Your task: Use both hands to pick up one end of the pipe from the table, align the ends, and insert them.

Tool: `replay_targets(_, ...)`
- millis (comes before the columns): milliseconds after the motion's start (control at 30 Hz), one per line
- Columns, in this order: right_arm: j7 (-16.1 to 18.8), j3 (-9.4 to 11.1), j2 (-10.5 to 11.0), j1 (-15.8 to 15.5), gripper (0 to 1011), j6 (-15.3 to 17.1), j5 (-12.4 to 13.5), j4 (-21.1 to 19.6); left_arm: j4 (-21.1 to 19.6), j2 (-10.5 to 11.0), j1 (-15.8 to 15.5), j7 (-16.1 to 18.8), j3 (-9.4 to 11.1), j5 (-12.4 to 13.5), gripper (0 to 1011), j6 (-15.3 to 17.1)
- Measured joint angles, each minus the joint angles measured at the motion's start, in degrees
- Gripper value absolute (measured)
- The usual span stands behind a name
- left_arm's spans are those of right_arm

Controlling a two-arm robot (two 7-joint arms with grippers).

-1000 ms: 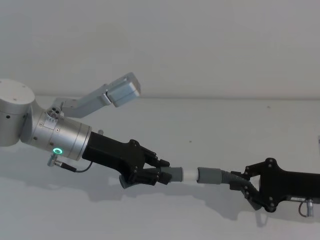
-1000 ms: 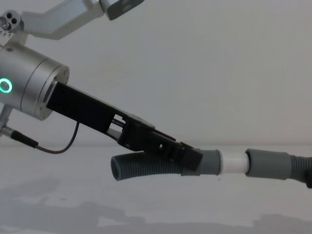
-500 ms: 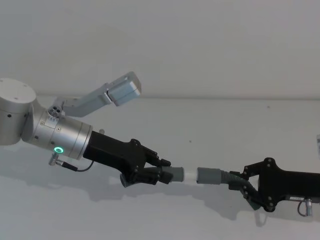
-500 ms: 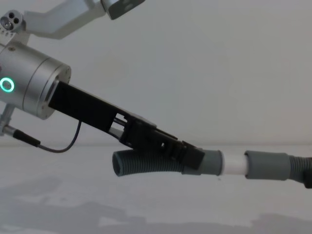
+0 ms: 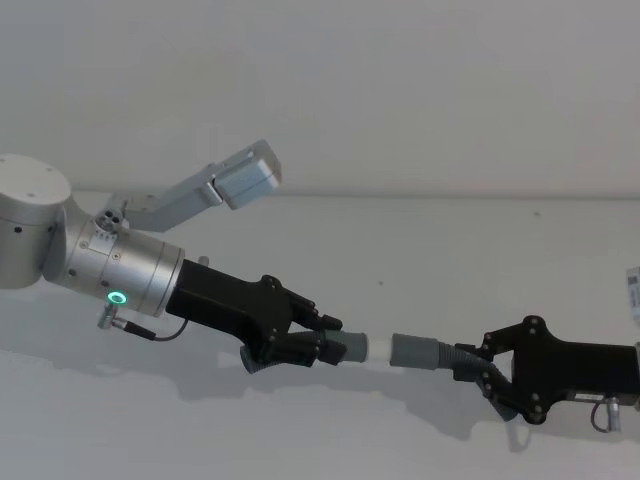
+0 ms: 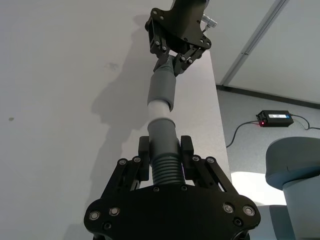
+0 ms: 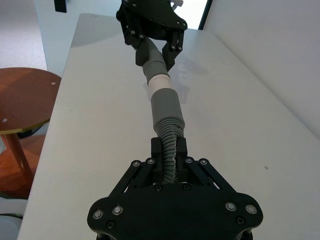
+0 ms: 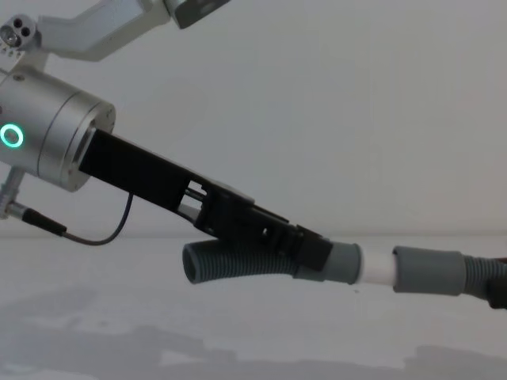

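Pipe halves held end to end above the desk (image 5: 420, 240): left tool (image 5: 318, 338) clamps the ribbed piece with the white spigot (image 5: 378, 347); right tool (image 5: 478, 365) clamps the socket piece (image 5: 415, 351). Spigot appears partly entered. Risk: slight angular misalignment could jam the cuff rim, or the flexible ribs could buckle under push.

Off the surface: a round brown wooden stool (image 7: 20, 95) stands on the floor, a black power brick (image 6: 275, 118) with a red light and cable lies beyond, possibly a grey seat (image 6: 295, 165) nearby.
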Motion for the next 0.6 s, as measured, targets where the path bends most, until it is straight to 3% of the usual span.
replay_targets(600,0.0,-0.5,-0.1,0.5,128,0.0,0.1,0.3,0.3,0.1,-0.2,0.2,0.2,-0.6,346,-0.3)
